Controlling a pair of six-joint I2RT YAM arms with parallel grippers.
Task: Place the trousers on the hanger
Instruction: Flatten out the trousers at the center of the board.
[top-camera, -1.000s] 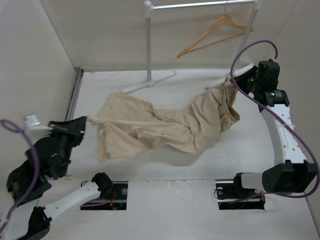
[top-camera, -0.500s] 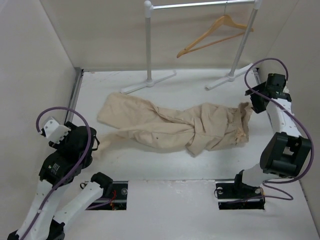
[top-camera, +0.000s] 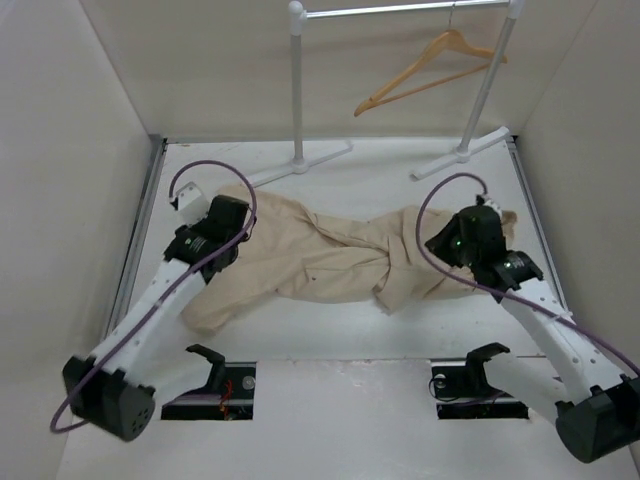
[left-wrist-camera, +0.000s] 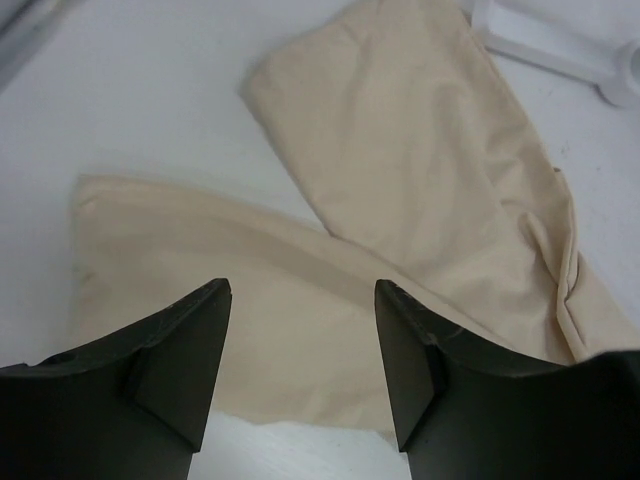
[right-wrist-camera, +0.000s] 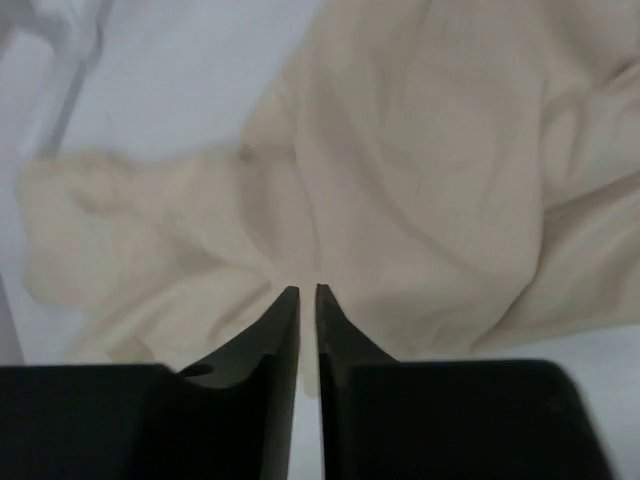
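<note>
Trousers (top-camera: 320, 258) crumpled, soft beige cloth; left tool (left-wrist-camera: 300, 295) spread, right tool (right-wrist-camera: 306, 295) clenched.

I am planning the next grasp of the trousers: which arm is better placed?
Probably the left: the left pincer is open above a leg of the trousers, while the right pincer is shut and must open first.

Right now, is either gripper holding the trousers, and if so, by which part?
Nothing is held. The left gripper is open over the trousers with nothing between its fingers. The right gripper is shut and empty above the cloth.
</note>
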